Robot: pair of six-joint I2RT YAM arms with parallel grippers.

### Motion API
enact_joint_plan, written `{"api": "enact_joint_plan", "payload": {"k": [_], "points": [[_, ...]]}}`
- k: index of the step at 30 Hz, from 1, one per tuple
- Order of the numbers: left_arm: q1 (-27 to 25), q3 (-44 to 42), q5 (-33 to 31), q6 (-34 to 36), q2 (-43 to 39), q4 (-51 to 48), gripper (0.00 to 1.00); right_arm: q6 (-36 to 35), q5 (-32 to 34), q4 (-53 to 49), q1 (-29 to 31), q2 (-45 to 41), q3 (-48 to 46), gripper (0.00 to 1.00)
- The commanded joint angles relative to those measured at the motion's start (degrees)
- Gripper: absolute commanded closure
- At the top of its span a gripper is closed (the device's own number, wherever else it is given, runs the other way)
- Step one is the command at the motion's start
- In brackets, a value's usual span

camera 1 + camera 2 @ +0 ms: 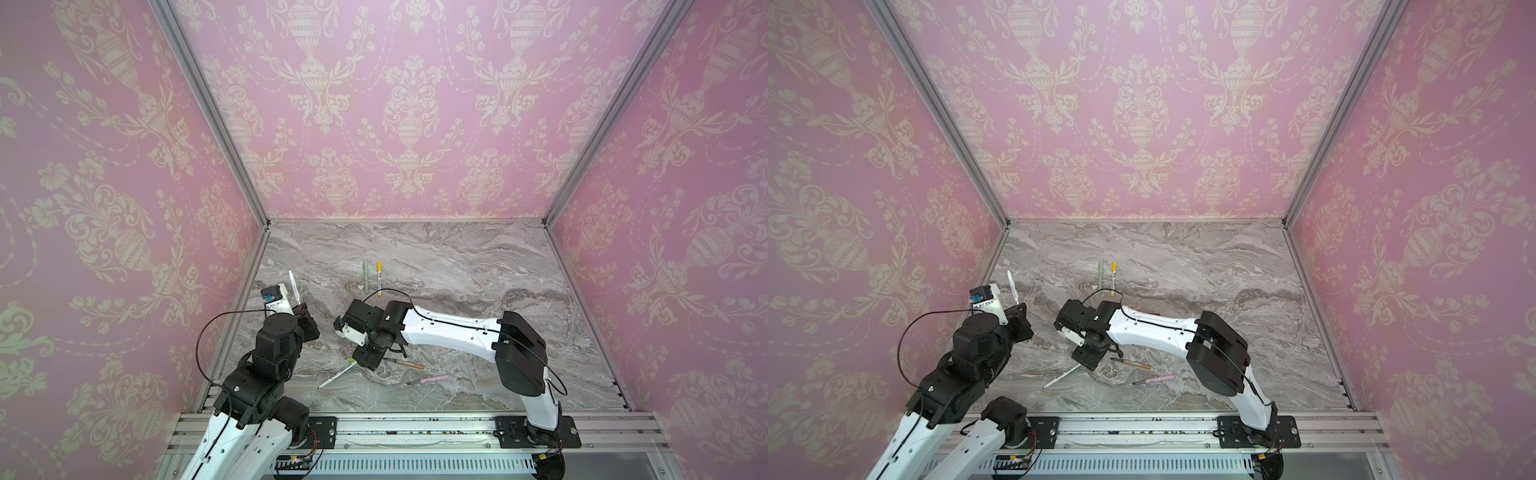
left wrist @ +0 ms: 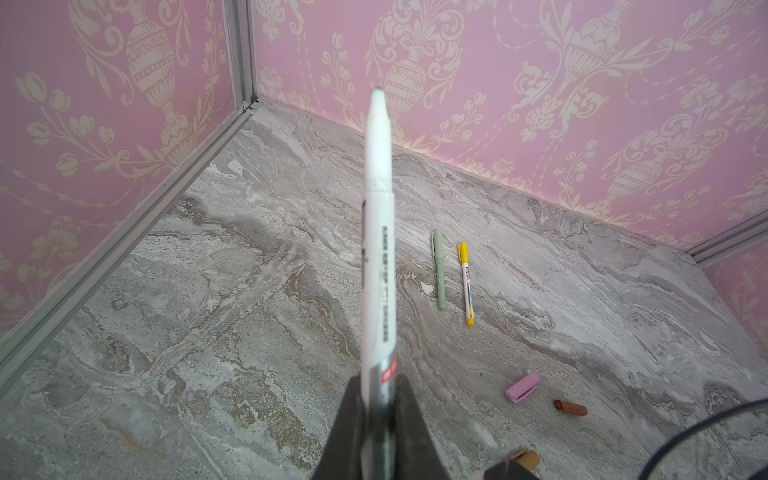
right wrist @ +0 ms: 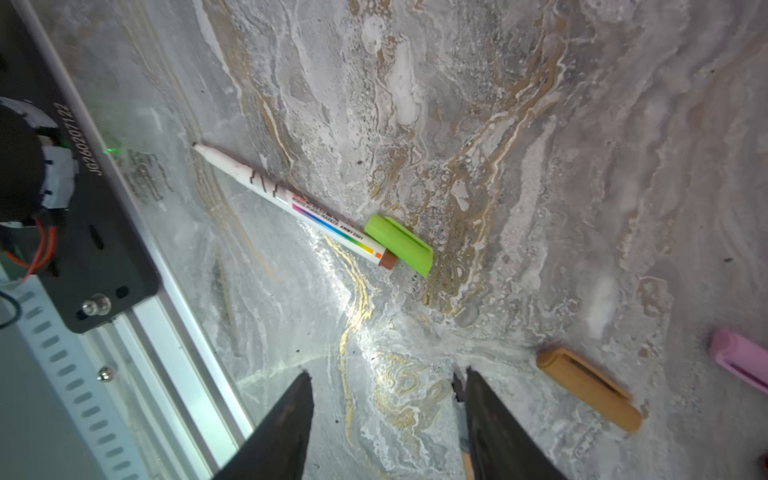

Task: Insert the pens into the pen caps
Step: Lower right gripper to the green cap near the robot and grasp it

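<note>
Left claw (image 2: 377, 386): clamped on the back end of the held pen (image 2: 376, 232), raised over the left side of the table (image 1: 478, 257).
Held pen: white barrel with print, no cap on its tip, which points up and toward the far wall.
Right claw (image 3: 386, 374): jaws apart, pointing down, low over bare table near the middle.
White pen (image 3: 286, 199): flat on the table at the near side, just left of the right claw, uncapped, with its tip toward the near-left.
Lime cap (image 3: 400, 245): flat on the table, touching the white pen's brown back end.
Tan cap (image 3: 590, 390): flat on the table close to the right claw.
Pink cap (image 2: 523, 387): on the table, just beside the brown cap (image 2: 570, 408) but not touching it.
Tan pen (image 1: 409, 365): near side, just right of the right claw, uncapped, dark tip pointing left.
Pink pen (image 1: 428, 379): just nearer than the tan pen, uncapped, tip pointing left.
Sage pen (image 1: 366, 276): far middle, capped, lying near-to-far.
Yellow pen (image 1: 379, 278): white barrel with a yellow cap on, parallel to the sage pen, just to its right, apart.
</note>
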Motion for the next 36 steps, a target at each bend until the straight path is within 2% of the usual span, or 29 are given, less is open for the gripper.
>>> {"api": "enact_joint_plan", "payload": {"k": [1, 5, 9, 15, 19, 28, 36], "points": [[0.3, -0.5, -0.4, -0.3, -0.4, -1.1, 1.00, -3.5, 3.1, -6.0, -0.6, 2.7, 4.9, 0.40], [0.3, -0.9, -1.1, -0.1, -0.8, -1.2, 1.00, 4.7, -4.0, -3.0, -0.6, 2.5, 3.5, 0.40], [0.3, -1.0, -1.1, 0.0, -0.7, -0.7, 1.00, 19.2, -12.8, 2.4, -0.6, 1.7, -0.4, 0.40], [0.3, -1.1, -0.8, 0.0, -0.5, 0.0, 1.00, 41.1, -16.6, 10.3, -0.7, 0.5, -3.2, 0.41], [0.3, -0.9, -0.6, 0.0, -0.7, 0.4, 1.00, 51.0, -20.7, 15.5, -0.6, 2.7, -3.6, 0.41], [0.3, -0.7, -0.4, 0.3, -1.2, 1.0, 1.00, 54.4, -15.6, 14.8, -1.8, 4.8, -4.4, 0.42], [0.3, -1.0, -0.4, 1.5, -0.1, 2.6, 1.00, 54.5, -14.8, 14.3, -2.6, 6.9, -3.6, 0.42]]}}
